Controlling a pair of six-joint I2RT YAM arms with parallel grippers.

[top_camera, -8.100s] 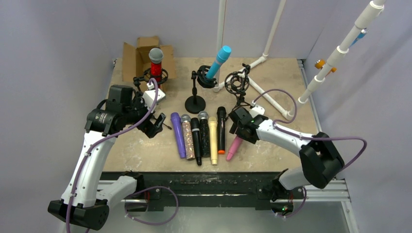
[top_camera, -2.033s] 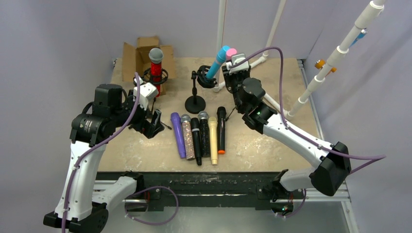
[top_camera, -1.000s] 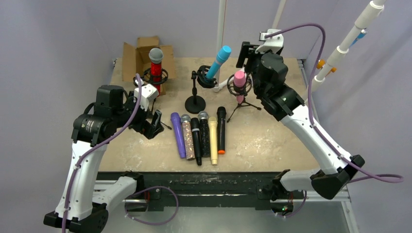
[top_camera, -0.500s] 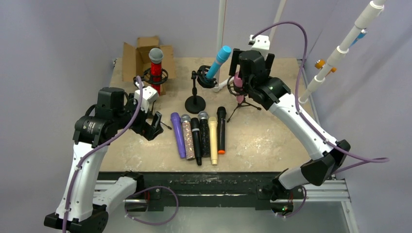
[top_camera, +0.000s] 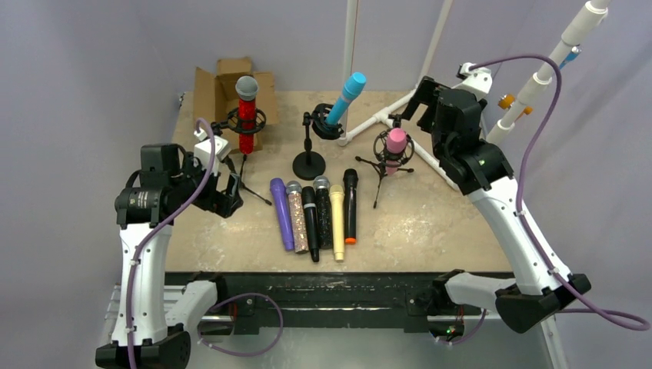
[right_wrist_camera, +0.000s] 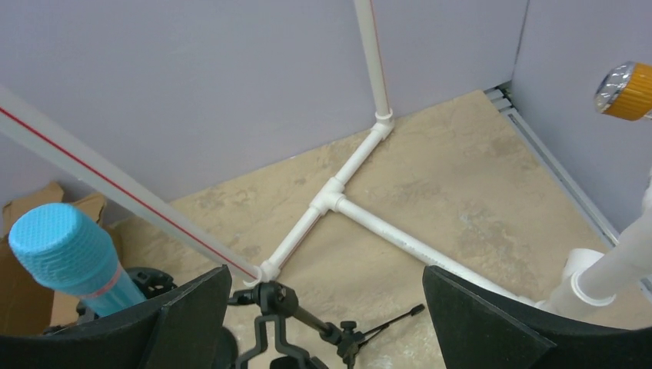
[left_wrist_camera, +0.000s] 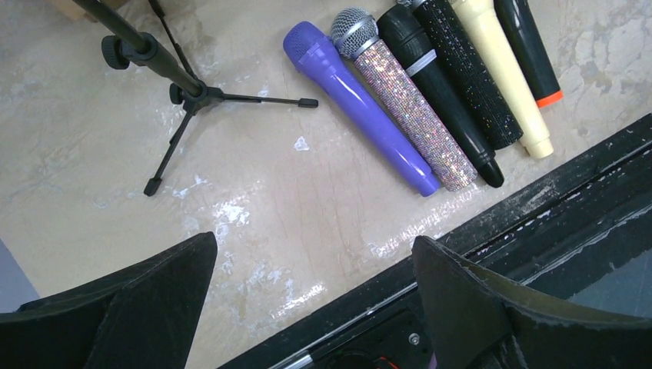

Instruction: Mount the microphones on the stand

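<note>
A pink microphone [top_camera: 396, 141] stands head-up in the shock mount of a small tripod stand [top_camera: 378, 171]. My right gripper [top_camera: 411, 104] hovers open just behind and right of it, holding nothing; its wrist view [right_wrist_camera: 327, 307] shows the white pipe frame and part of the stand. A red microphone [top_camera: 246, 108] and a light blue microphone [top_camera: 346, 96] sit in two other stands. Several microphones lie in a row: purple [left_wrist_camera: 361, 108], silver glitter [left_wrist_camera: 404, 96], black [left_wrist_camera: 442, 88], cream [left_wrist_camera: 503, 69]. My left gripper [left_wrist_camera: 315, 277] hangs open and empty near the table's front edge, left of the row.
A white pipe frame [right_wrist_camera: 338, 192] lies across the back right of the table. A cardboard box [top_camera: 223, 88] stands at the back left. The red microphone's tripod legs [left_wrist_camera: 184, 92] spread close to my left gripper. A black rail [top_camera: 346, 288] runs along the front edge.
My right gripper has opened, let go of the pink microphone and drawn back to the right; the microphone stays in its mount. My left arm has shifted slightly left.
</note>
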